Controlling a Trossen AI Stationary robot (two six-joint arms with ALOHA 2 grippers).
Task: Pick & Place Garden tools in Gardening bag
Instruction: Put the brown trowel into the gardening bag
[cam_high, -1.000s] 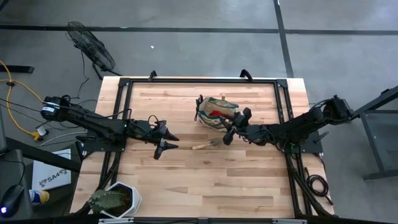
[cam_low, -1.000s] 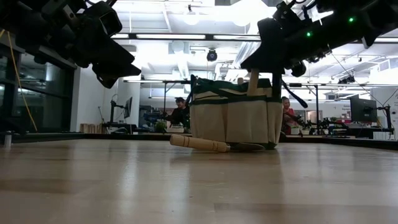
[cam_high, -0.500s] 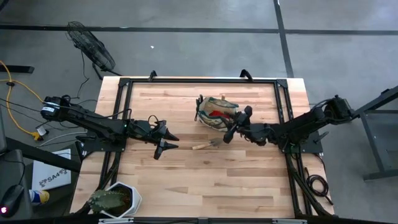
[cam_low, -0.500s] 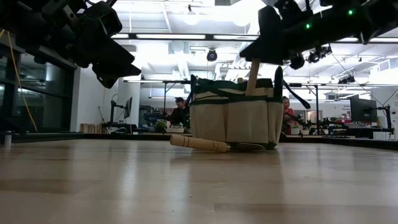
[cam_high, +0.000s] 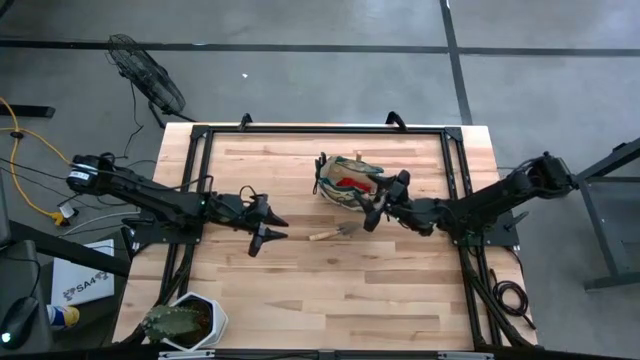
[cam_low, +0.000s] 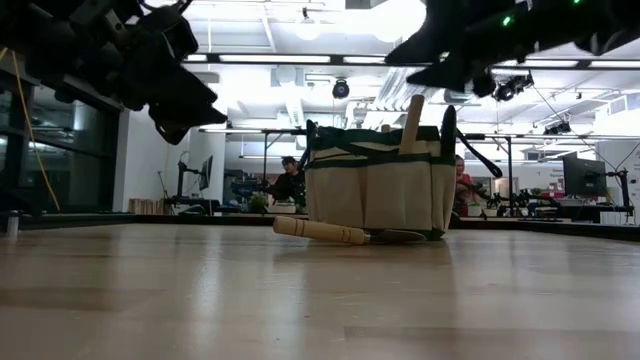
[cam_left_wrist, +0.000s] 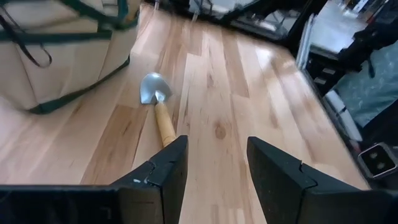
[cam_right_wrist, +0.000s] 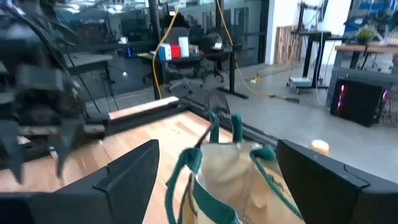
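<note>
The khaki gardening bag (cam_high: 345, 182) with green trim stands on its base at the table's far middle. A red lump (cam_high: 347, 184) shows inside it, and a wooden tool handle (cam_low: 411, 118) sticks up out of it, leaning on the rim. A wooden-handled trowel (cam_high: 330, 233) lies flat on the table near the bag. My right gripper (cam_high: 372, 212) hovers open just above and to the right of the bag (cam_right_wrist: 236, 177), touching nothing. To the left of the trowel (cam_left_wrist: 158, 106), my left gripper (cam_high: 265, 228) hangs open above the table and holds nothing.
A plant in a white hexagonal pot (cam_high: 190, 322) stands at the table's near left corner. A black frame (cam_high: 320, 130) runs around the tabletop. Bare wood lies between the trowel and the near edge. People sit in the room behind the table (cam_low: 290, 175).
My right gripper has let go of the wooden tool handle and risen clear of the bag's top. The handle stays standing in the bag and now leans slightly to one side.
</note>
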